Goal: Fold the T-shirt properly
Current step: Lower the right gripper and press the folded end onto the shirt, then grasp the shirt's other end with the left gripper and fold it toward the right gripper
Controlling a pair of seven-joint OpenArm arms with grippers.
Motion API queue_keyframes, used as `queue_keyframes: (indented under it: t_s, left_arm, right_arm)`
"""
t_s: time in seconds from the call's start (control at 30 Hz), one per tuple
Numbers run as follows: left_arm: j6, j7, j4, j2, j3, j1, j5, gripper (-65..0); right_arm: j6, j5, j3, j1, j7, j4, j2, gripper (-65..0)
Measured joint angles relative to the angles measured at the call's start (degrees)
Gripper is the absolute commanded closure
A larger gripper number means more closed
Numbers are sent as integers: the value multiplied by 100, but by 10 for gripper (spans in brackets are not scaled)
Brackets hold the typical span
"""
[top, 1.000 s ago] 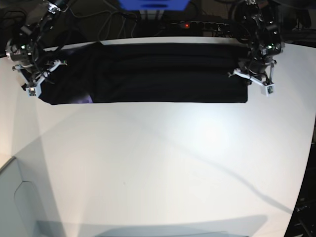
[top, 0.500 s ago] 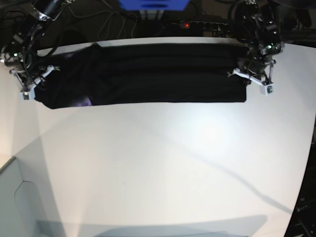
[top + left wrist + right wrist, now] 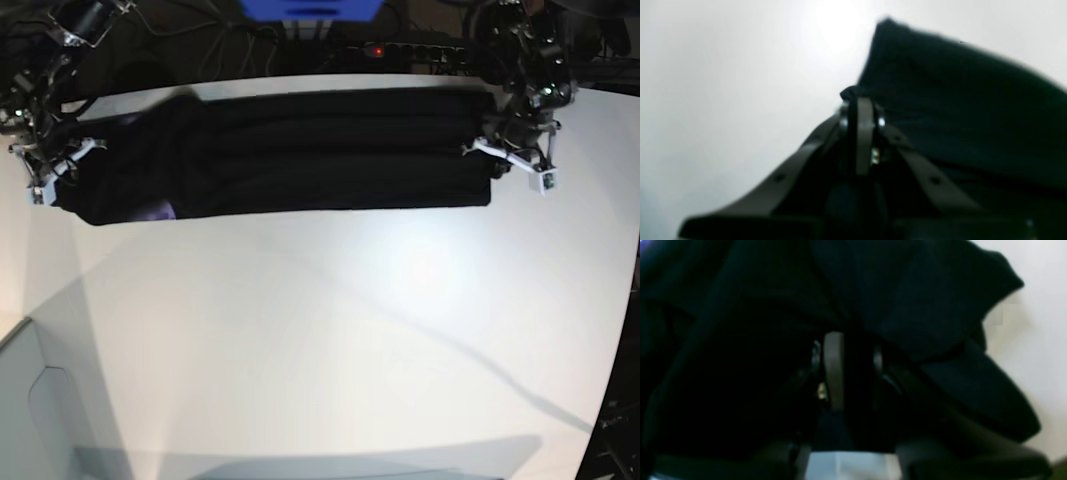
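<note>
Black T-shirt (image 3: 290, 150) stretched between both arms, left fingers (image 3: 864, 133) pinching its corner, right unclear.

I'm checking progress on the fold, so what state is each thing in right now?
T-shirt: lying stretched in a long, narrow band along the far edge of the table, folded lengthwise, a bit of purple showing near one end.
Left hand: shut on a pinch of the T-shirt's end.
Right hand: at the other end, black cloth around the fingers; grip unclear.
Table: white, shirt resting on it.
</note>
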State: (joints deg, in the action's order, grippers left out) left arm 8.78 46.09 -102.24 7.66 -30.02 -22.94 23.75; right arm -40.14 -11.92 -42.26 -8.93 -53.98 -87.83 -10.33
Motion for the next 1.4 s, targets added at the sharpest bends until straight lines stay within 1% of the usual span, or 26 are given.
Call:
queue_keyframes:
  t_s: [0.03, 0.1, 0.2, 0.27, 0.3, 0.4, 0.5, 0.6, 0.7, 0.77, 0.8, 0.83, 0.87, 0.97, 1.0, 1.1, 1.17, 1.23, 1.4]
  left_arm:
    - [15, -42, -144, -7, -26, -44, 28, -43]
    - [-15, 17, -356, -2, -101, -105, 125, -117]
    - [-26, 13, -492, 57, -208, -118, 745, -243]
    - [-22, 20, -503, 76, -297, -120, 1095, -298]
    - [-22, 13, -505, 81, -369, -153, 1217, -312]
    - [-31, 39, -492, 291, -442, -267, 1707, -317]
    - [-31, 203, -293, 647, -476, -323, 2479, -318]
    - [4, 345, 254, 872, -787, -323, 3335, -320]
    - [-44, 741, 820, 1067, -1069, -326, 3818, -320]
    - [-24, 894, 1097, 1158, -1163, -323, 4105, -321]
    - [35, 981, 1193, 1207, -1191, -308, 4249, -321]
    - [269, 1043, 1322, 1261, -1202, -306, 4402, -321]
    - [507, 1158, 1458, 1311, -1207, -273, 4503, -321]
    - [848, 1637, 2015, 1340, -1228, -46, 4546, -321]
    - [892, 1792, 2247, 1327, -1228, 44, 4500, -321]
    - [970, 1843, 2645, 1307, -1220, 175, 4660, -321]
    - [968, 1823, 2712, 1316, -1178, 186, 4710, -321]
    - [977, 1733, 2712, 1346, -955, 184, 4763, -321]
    - [1016, 1729, 2686, 1346, -553, 203, 4861, -329]
  right_arm:
    - [0, 0, 0, -37, 24, -20, 0, -124]
    - [0, -2, 0, -63, 46, -28, 0, -124]
    - [2, 9, -7, -66, 52, -17, 0, -124]
    - [2, 15, -11, -66, 48, -17, 0, -124]
    - [2, 15, -11, -66, 46, -20, 2, -124]
    - [2, 15, -11, -66, 42, -26, 13, -124]
    - [2, 42, -26, -70, 66, -35, 48, -124]
    - [2, 72, -22, -66, 59, -37, 52, -124]
    - [4, 76, -9, -114, 140, -42, 50, -124]
    - [4, 68, -7, -129, 142, -42, 50, -124]
    - [4, 76, -7, -129, 136, -42, 52, -124]
    - [4, 76, -7, -129, 131, -42, 50, -124]
    - [4, 76, -7, -129, 129, -42, 52, -124]
    - [4, 74, -7, -129, 131, -44, 52, -124]
    - [4, 74, -7, -129, 131, -44, 52, -124]
    - [4, 76, -7, -129, 118, -46, 52, -124]
    - [4, 59, -7, -133, 133, -46, 52, -124]
    - [4, 61, -11, -131, 120, -46, 52, -124]
    - [4, 59, -11, -131, 120, -48, 52, -124]
